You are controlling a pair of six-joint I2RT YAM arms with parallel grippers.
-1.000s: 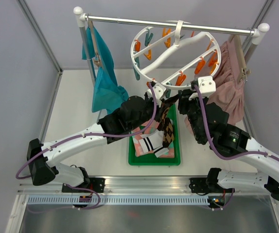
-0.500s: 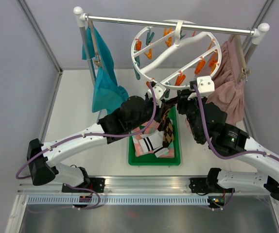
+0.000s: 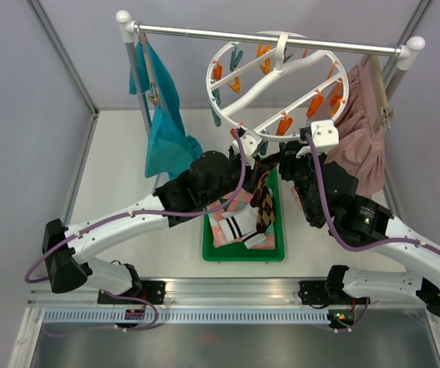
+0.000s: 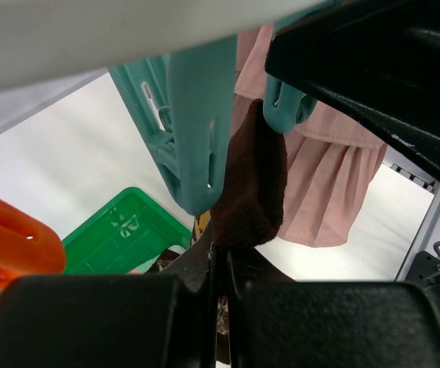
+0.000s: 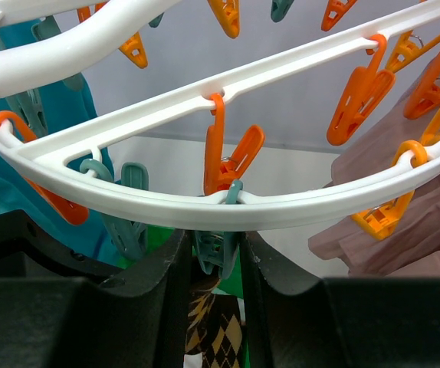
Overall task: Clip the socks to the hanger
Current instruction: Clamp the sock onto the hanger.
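The left gripper (image 4: 218, 264) was pressed together on a brown sock (image 4: 249, 184), which stood up out of its fingers. In the top view the sock's argyle length hung down from the gripper over the green tray (image 3: 243, 255). The sock's upper edge lay between a long teal piece (image 4: 197, 130), touching its left side, and a shorter teal piece (image 4: 285, 107) at its right. Whether both belonged to one clip could not be told.

The right gripper (image 5: 214, 244) pinched a teal clip (image 5: 220, 257), one finger against each side. The clip hung from the front rim of the hanger (image 5: 297, 192). Seen from the left wrist, the right gripper's black body sat just above and right of the sock, leaving only a narrow gap. An orange clip (image 5: 231, 157) hung just behind the pinched one.

The hanger hung tilted from the rail (image 3: 205, 33), with its near rim low, just over both grippers. More socks (image 3: 239, 226) lay in the tray below. The teal garment (image 3: 166, 138) hung near the left arm, and the skirt (image 3: 362, 138) was just beside the right arm. Bare table (image 3: 120, 176) spread left of the tray, with a narrower strip on its right.
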